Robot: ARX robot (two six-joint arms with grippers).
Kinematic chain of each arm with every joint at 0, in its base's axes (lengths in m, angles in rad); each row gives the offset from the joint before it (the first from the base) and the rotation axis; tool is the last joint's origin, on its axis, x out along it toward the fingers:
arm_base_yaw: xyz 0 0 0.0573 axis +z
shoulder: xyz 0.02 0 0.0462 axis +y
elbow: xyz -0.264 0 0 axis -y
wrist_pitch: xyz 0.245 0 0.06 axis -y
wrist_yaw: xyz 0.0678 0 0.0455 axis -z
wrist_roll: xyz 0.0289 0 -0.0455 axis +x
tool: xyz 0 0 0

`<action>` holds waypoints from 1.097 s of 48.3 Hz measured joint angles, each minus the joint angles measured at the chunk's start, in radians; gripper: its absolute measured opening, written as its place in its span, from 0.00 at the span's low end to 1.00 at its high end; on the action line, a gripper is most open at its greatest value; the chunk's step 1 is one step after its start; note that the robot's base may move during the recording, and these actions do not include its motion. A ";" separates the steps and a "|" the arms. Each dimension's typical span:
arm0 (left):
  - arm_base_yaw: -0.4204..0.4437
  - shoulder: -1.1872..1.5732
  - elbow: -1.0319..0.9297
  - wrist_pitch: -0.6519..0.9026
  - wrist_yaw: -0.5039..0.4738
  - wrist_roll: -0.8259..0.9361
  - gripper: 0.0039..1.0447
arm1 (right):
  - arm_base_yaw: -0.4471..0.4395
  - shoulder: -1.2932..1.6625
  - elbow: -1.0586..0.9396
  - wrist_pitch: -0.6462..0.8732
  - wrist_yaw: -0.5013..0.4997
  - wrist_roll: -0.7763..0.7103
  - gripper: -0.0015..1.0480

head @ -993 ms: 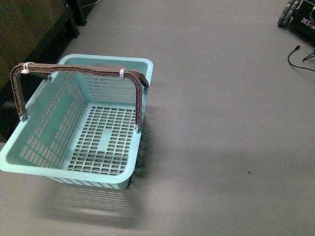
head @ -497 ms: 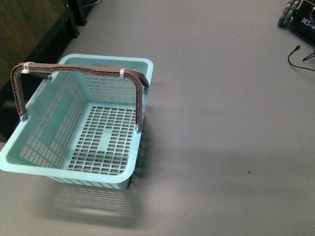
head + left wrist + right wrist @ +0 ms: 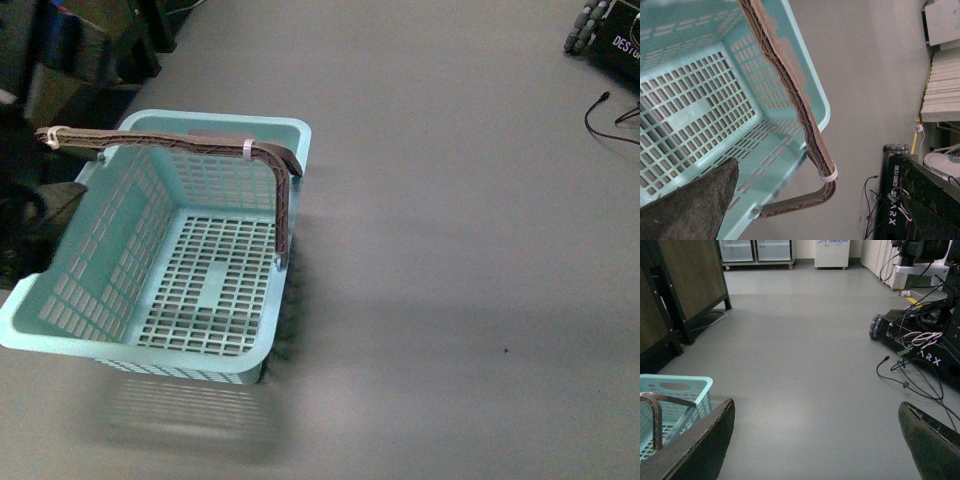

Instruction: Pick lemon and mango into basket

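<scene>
Neither the lemon nor the mango shows in any of my views, so I cannot say where they lie. The basket (image 3: 215,117) sits on the grey floor (image 3: 450,250) to my left, and it looks empty: only bare lattice shows through its bottom.

The right gripper (image 3: 816,407) hangs with its jaws wide and nothing between them, pointing across open floor with the basket's corner (image 3: 675,382) near its left side. Of the left gripper I see both dark fingers, one above the basket's inside. The other finger is over the floor and the black device, so I can tell that those jaws stand wide open and hold nothing. A dark blur (image 3: 30,215) at the left edge of the front view is probably that arm.

My main worry is the brown handle (image 3: 170,143), which stands upright across the opening. A descending arm or a dropped fruit could strike it. The left finger is also close to the slotted wall (image 3: 765,145), and I judge that a careless pull could hook the light basket and drag it. Loose cables (image 3: 900,375) lie far right, a snag if I search there.
</scene>
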 joint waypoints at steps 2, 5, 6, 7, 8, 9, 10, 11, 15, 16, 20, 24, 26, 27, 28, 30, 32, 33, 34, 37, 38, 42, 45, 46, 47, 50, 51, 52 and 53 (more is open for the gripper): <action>-0.007 0.060 0.047 0.000 -0.004 -0.023 0.94 | 0.000 0.000 0.000 0.000 0.000 0.000 0.92; -0.014 0.128 0.104 -0.002 -0.011 -0.048 0.94 | 0.000 0.000 0.000 0.000 0.000 0.000 0.92; -0.018 0.166 0.138 -0.002 -0.013 -0.065 0.94 | 0.000 0.000 0.000 0.000 0.000 0.000 0.92; -0.019 0.190 0.160 -0.004 -0.014 -0.071 0.94 | 0.000 0.000 0.000 0.000 0.000 0.000 0.92; -0.020 0.224 0.193 -0.010 -0.015 -0.084 0.94 | 0.000 0.000 0.000 0.000 0.000 0.000 0.92; -0.020 0.254 0.223 -0.012 -0.016 -0.097 0.94 | 0.000 0.000 0.000 0.000 0.000 0.000 0.92; -0.020 0.274 0.241 -0.014 -0.016 -0.104 0.94 | 0.000 0.000 0.000 0.000 0.000 0.000 0.92; -0.019 0.300 0.267 -0.016 -0.016 -0.115 0.94 | 0.000 0.000 0.000 0.000 0.000 0.000 0.92; -0.016 0.356 0.321 -0.016 -0.016 -0.127 0.94 | 0.000 0.000 0.000 0.000 0.000 0.000 0.92; -0.014 0.362 0.328 -0.016 -0.016 -0.129 0.94 | 0.000 0.000 0.000 0.000 0.000 0.000 0.92; -0.008 0.416 0.386 -0.021 -0.016 -0.140 0.94 | 0.000 0.000 0.000 0.000 0.000 0.000 0.92; -0.003 0.460 0.435 -0.030 -0.016 -0.146 0.94 | 0.000 0.000 0.000 0.000 0.000 0.000 0.92; 0.000 0.482 0.460 -0.030 -0.018 -0.157 0.94 | 0.000 0.000 0.000 0.000 0.000 0.000 0.92; 0.001 0.488 0.465 -0.030 -0.020 -0.160 0.94 | 0.000 0.000 0.000 0.000 0.000 0.000 0.92; 0.002 0.496 0.475 -0.029 -0.022 -0.169 0.94 | 0.000 0.000 0.000 0.000 0.000 0.000 0.92; 0.004 0.516 0.495 -0.022 -0.023 -0.182 0.94 | 0.000 0.000 0.000 0.000 0.000 0.000 0.92; 0.006 0.527 0.509 -0.008 -0.024 -0.191 0.94 | 0.000 0.000 0.000 0.000 0.000 0.000 0.92; 0.007 0.531 0.513 -0.002 -0.024 -0.193 0.94 | 0.000 0.000 0.000 0.000 0.000 0.000 0.92; 0.008 0.533 0.517 0.002 -0.024 -0.193 0.94 | 0.000 0.000 0.000 0.000 0.000 0.000 0.92; 0.012 0.537 0.526 0.005 -0.023 -0.193 0.94 | 0.000 0.000 0.000 0.000 0.000 0.000 0.92; 0.013 0.538 0.528 0.006 -0.023 -0.193 0.94 | 0.000 0.000 0.000 0.000 0.000 0.000 0.92; 0.019 0.546 0.534 0.006 -0.024 -0.193 0.94 | 0.000 0.000 0.000 0.000 0.000 0.000 0.92; 0.025 0.552 0.535 0.005 -0.027 -0.192 0.94 | 0.000 0.000 0.000 0.000 0.000 0.000 0.92; 0.026 0.554 0.535 0.005 -0.029 -0.193 0.94 | 0.000 0.000 0.000 0.000 0.000 0.000 0.92; 0.028 0.555 0.535 0.003 -0.031 -0.192 0.94 | 0.000 0.000 0.000 0.000 0.000 0.000 0.92; 0.032 0.558 0.535 -0.002 -0.038 -0.193 0.86 | 0.000 0.000 0.000 0.000 0.000 0.000 0.92; 0.034 0.558 0.535 -0.005 -0.039 -0.193 0.83 | 0.000 0.000 0.000 0.000 0.000 0.000 0.92; 0.035 0.558 0.535 -0.007 -0.039 -0.193 0.81 | 0.000 0.000 0.000 0.000 0.000 0.000 0.92; 0.035 0.558 0.535 -0.008 -0.039 -0.193 0.78 | 0.000 0.000 0.000 0.000 0.000 0.000 0.92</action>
